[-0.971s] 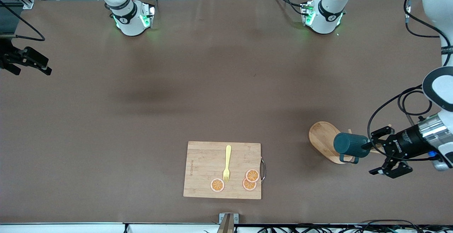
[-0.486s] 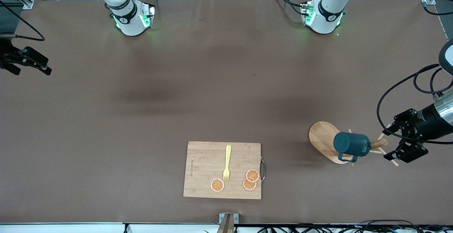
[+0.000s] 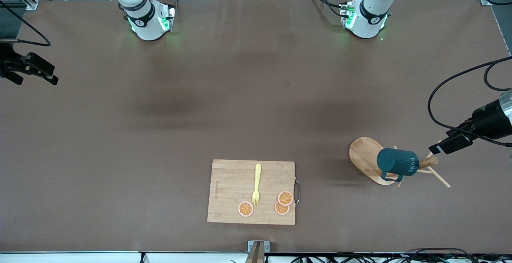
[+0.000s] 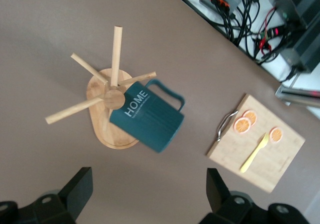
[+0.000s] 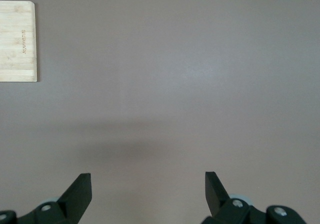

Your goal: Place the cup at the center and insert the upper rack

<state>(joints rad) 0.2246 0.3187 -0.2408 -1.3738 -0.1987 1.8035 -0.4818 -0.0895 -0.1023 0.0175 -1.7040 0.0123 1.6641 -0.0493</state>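
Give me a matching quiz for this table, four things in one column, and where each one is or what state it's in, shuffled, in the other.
Things:
1. cup
2. yellow fork
3. left gripper
4. mug tree

Places or states:
A. lying on the cutting board beside the orange slices
B. open, up in the air over the mug tree, holding nothing
C. hanging on a peg that goes into its mouth
D. standing on the table toward the left arm's end

Pairs: 1-C, 2-A, 3-B, 4-D
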